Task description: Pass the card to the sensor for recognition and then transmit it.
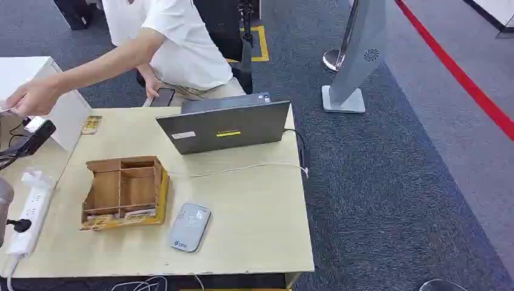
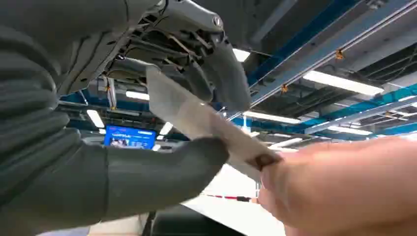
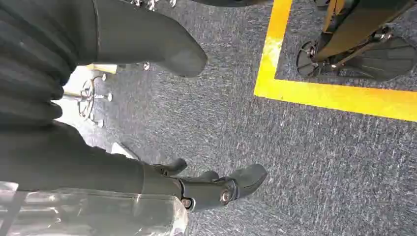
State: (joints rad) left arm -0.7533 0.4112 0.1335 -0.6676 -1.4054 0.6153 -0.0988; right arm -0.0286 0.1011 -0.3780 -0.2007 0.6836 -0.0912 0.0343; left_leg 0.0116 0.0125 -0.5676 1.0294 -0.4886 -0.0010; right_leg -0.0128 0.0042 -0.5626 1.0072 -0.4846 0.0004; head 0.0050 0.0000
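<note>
My left hand (image 2: 74, 147) is raised and pinches a pale card (image 2: 196, 115) between its thumb and its dark fingers. A person's hand (image 2: 344, 187) grips the card's other end. In the head view that person's hand (image 1: 33, 97) reaches to the far left edge, with a white sliver of the card (image 1: 7, 110) at its fingertips. The grey card sensor (image 1: 189, 227) lies flat on the table (image 1: 254, 230), near its front edge. My right hand (image 3: 98, 167) hangs over dark carpet with thumb and fingers apart and nothing in them.
A wooden compartment box (image 1: 124, 191) stands left of the sensor, with a grey laptop (image 1: 224, 126) behind it. A white power strip (image 1: 29, 212) runs along the table's left side. The seated person holds a phone (image 1: 162, 97) in the other hand.
</note>
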